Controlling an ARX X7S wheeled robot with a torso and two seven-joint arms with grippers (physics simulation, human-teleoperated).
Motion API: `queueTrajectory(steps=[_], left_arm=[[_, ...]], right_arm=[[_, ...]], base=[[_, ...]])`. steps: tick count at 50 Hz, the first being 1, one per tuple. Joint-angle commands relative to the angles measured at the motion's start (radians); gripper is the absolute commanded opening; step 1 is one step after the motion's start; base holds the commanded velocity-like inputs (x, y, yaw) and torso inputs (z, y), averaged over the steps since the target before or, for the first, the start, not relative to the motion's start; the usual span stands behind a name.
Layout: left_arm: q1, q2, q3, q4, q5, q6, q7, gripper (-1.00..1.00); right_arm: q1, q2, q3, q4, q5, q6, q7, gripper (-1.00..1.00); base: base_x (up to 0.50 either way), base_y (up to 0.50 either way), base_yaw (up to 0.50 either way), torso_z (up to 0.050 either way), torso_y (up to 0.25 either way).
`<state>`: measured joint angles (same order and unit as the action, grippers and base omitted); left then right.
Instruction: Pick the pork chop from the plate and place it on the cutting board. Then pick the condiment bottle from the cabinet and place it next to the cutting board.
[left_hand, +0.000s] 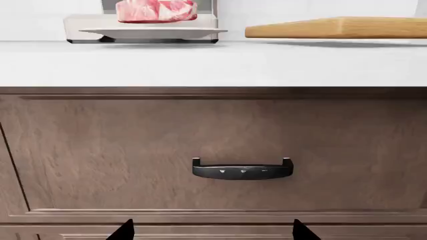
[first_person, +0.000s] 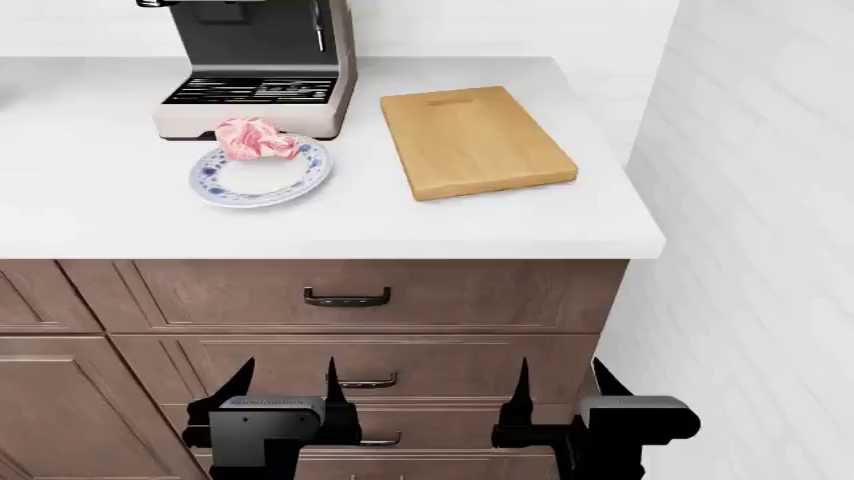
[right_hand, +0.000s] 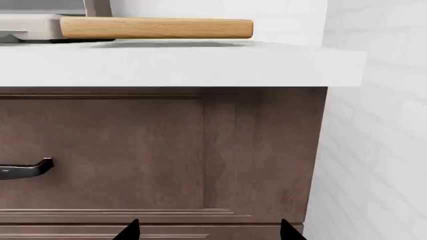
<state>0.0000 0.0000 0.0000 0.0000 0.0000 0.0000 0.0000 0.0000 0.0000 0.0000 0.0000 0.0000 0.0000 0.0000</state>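
Pork chop (first_person: 256, 138) lies on the plate (first_person: 231, 187), far edge, on the white worktop (first_person: 80, 200) left of the cutting board (first_person: 474, 140). Both arms hang low before the drawers. Left pincer (first_person: 284, 380) and right pincer (first_person: 561, 378) point forward, prongs spread wide, holding nothing.

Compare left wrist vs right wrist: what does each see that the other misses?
Left wrist only: the pork chop on the plate, and the whole drawer handle. Right wrist only: the counter's end corner and the white tiled side wall. Both: the cutting board edge-on on the white countertop, the brown drawer front, and two open fingertips at the frame's bottom edge. No condiment bottle in either.
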Motion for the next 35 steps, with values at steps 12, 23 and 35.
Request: queueTrajectory(steps=[12, 23, 35], left_arm=[[0.023, -0.052, 0.040, 0.011, -0.194, 0.043, 0.050, 1.00], [0.025, -0.078, 0.063, 0.023, -0.226, 0.047, 0.059, 1.00], [0.024, -0.103, 0.062, 0.069, -0.210, 0.088, 0.023, 1.00]], right_arm=[[-0.001, 0.048, -0.050, 0.000, 0.053, 0.015, 0.055, 1.00], [-0.001, 0.069, -0.069, -0.010, 0.072, 0.018, 0.073, 1.00], [0.006, 0.091, -0.087, -0.061, 0.059, 0.053, 0.107, 1.00]], base=[[0.00, 0.00, 0.00, 0.007, 0.000], [0.00, 0.00, 0.00, 0.050, 0.000], [0.00, 0.00, 0.00, 0.050, 0.000]])
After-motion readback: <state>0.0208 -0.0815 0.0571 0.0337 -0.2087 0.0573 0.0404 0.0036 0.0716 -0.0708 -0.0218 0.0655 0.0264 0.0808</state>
